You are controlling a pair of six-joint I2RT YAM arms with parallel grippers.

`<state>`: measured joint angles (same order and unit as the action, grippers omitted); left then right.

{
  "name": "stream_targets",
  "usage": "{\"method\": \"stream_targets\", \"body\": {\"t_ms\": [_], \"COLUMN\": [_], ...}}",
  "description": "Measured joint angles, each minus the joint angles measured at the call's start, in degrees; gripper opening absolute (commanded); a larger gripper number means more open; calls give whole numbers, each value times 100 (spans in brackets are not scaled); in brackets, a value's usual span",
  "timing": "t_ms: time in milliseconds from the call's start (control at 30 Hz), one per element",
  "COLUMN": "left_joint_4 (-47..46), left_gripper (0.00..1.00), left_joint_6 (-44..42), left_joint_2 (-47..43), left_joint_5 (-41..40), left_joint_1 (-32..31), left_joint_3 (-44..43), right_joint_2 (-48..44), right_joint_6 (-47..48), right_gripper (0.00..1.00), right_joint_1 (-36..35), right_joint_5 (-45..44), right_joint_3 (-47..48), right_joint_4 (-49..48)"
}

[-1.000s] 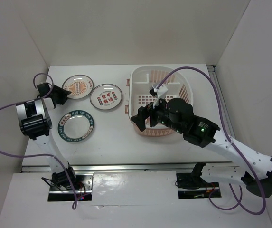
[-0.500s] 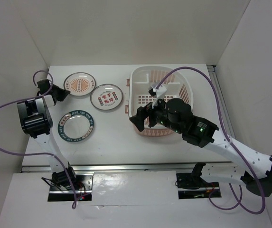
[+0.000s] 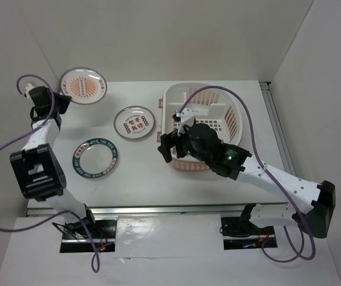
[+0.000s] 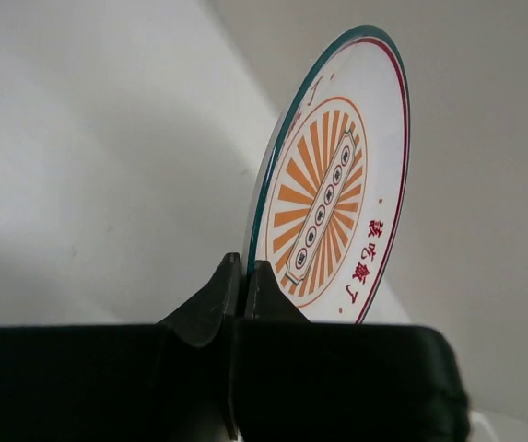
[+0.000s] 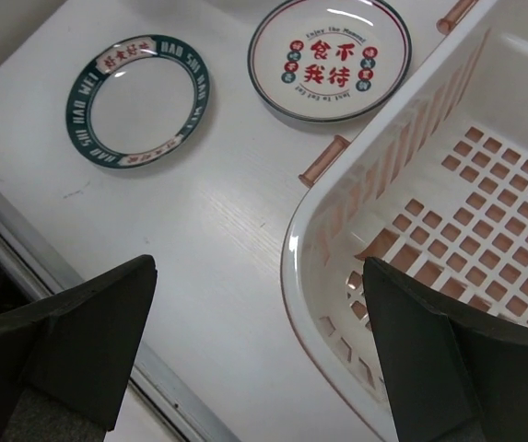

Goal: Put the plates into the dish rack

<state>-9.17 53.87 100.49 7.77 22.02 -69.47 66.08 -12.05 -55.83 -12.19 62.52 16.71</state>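
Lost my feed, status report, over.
Left jaws shut on orange plate, aloft. Right jaws open over dish rack rim, partly blocking it. Red plate, teal plate on table.

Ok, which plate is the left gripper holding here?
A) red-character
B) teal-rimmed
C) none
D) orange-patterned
D: the left gripper is clamped on the rim of the orange plate, while the red plate and teal plate lie flat on the table.
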Motion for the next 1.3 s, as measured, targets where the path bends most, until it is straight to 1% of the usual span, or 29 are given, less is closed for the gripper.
{"method": "stream_targets", "body": {"t_ms": [100, 200, 367, 533, 733, 900, 1033, 1267, 1300], "left_joint_4": [-46, -105, -140, -221, -551, -1248, -1606, -1497, -1484], "left_gripper": [0, 0, 0, 0, 0, 0, 0, 0, 0], "left_joint_6": [-96, -247, -413, -302, -120, 168, 310, 264, 229], "left_joint_2": [-1054, -2068, -3407, -4210, -4743, -5073, -5195, -5195, -5195], "left_joint_5": [-249, -208, 555, 1961, 3368, 4105, 4365, 4354, 4350], "left_joint_1": [0, 17, -96, -236, -273, -293, -400, -573, -573], "left_joint_3": [37, 140, 772, 1672, 2310, 2614, 2833, 2859, 2859], "right_joint_2": [212, 302, 216, 210, 192, 496, 824, 1193, 1233], "right_joint_6": [26, 42, 155, 527, 887, 868, 730, 378, 330], "right_gripper": [100, 100, 100, 100, 100, 100, 100, 100, 99], "right_joint_1": [221, 551, 883, 1311, 1864, 2138, 2138, 2138, 2138], "right_joint_5": [122, 457, 1364, 2476, 3091, 3377, 3550, 3840, 3862], "right_joint_3": [-61, -109, -50, 568, 1126, 1285, 1283, 1285, 1285], "right_joint_4": [-144, -356, -872, -1008, -1086, -1204, -1335, -1499, -1543]}}
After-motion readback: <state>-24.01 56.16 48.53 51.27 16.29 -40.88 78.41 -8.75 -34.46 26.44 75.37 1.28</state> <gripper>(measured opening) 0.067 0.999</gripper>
